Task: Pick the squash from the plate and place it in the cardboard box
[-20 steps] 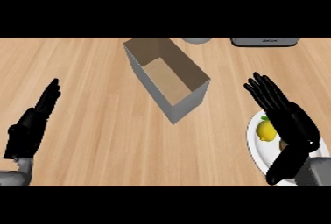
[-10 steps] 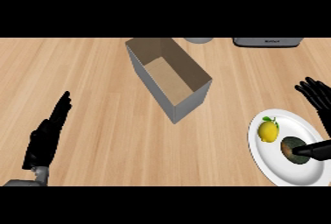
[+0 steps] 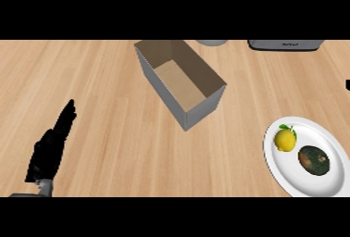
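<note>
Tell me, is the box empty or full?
Empty: the open cardboard box shows only its bare floor. The squash lies on the plate.

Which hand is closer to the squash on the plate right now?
Right. Only a sliver of the right hand shows at the view's right edge, beyond the squash; the left hand rests far across the counter, lower left.

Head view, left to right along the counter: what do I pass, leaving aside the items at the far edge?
left hand → cardboard box → lemon → squash, the last two lying apart on the white plate.
</note>
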{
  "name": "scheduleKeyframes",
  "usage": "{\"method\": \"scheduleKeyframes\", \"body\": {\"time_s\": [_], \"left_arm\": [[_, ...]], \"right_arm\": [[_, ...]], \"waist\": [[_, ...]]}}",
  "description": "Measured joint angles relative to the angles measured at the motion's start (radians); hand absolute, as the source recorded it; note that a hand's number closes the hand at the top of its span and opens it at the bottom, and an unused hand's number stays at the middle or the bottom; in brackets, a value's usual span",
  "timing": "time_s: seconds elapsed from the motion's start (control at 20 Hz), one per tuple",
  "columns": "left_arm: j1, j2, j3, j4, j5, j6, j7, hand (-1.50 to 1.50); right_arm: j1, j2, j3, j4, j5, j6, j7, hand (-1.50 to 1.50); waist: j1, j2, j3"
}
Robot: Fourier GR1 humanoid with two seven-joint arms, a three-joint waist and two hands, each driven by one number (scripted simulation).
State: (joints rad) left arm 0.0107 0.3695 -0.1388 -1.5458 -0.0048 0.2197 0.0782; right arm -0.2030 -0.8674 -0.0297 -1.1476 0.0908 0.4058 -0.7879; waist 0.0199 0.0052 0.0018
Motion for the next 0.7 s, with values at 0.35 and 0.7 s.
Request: {"method": "scheduleKeyframes", "body": {"time_s": [0.35,0.7], "left_arm": [[-0.017,-0.002,0.013,0.021,0.001,-0.011,0.0,0.0],[-0.011,-0.02,0.034,0.023,-0.01,-0.025,-0.005,0.0]], "right_arm": [[0.015,-0.152,0.168,-0.053,0.25,-0.05,-0.026,-1.5],[0.054,-0.138,0.242,-0.093,0.396,-0.081,-0.003,-1.5]], "waist": [[-0.005,-0.001,-0.002],[-0.016,-0.005,-0.002]]}}
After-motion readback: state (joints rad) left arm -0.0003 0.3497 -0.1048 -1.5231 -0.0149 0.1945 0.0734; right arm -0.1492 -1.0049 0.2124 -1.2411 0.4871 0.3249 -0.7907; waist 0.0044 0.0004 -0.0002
